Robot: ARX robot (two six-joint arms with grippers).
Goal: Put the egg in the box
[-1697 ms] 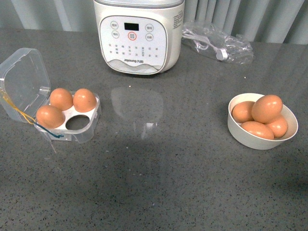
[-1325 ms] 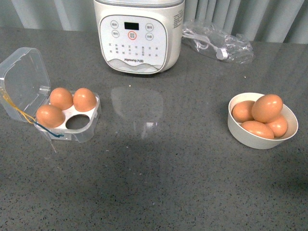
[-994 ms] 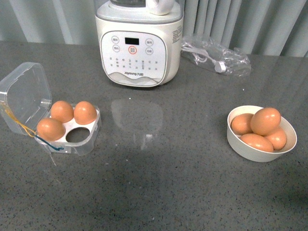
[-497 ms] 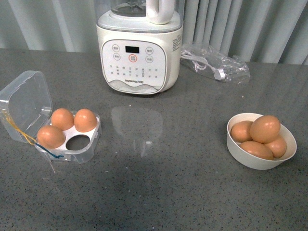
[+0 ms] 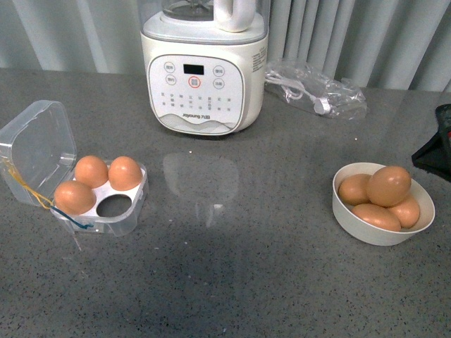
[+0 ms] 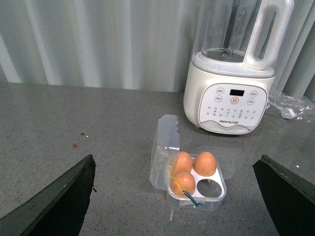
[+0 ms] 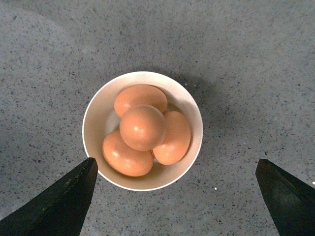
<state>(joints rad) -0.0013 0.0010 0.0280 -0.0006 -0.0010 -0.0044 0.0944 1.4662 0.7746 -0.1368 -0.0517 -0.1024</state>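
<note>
The clear box (image 5: 131, 211) stands open at the table's left, its lid (image 5: 39, 149) tipped back. Three eggs fill its cups and the front right cup (image 5: 113, 206) is empty. The white bowl (image 5: 345, 215) at the right holds several eggs, one egg (image 5: 388, 185) lying on top. My right gripper (image 7: 174, 162) is open and empty, high above the bowl (image 7: 93, 105) and its top egg (image 7: 142, 127). A black part of the right arm (image 5: 435, 144) shows at the right edge. My left gripper (image 6: 174, 158) is open and empty, well back from the box (image 6: 197, 204).
A white blender (image 5: 203, 70) stands at the back middle, also in the left wrist view (image 6: 231, 93). A clear plastic bag with a white cable (image 5: 317, 88) lies to its right. Grey curtains hang behind the grey speckled table.
The front view has tilted up, so everything sits lower in the picture. A black part of the right arm has come in at the right edge. Box, bowl and eggs have not moved.
</note>
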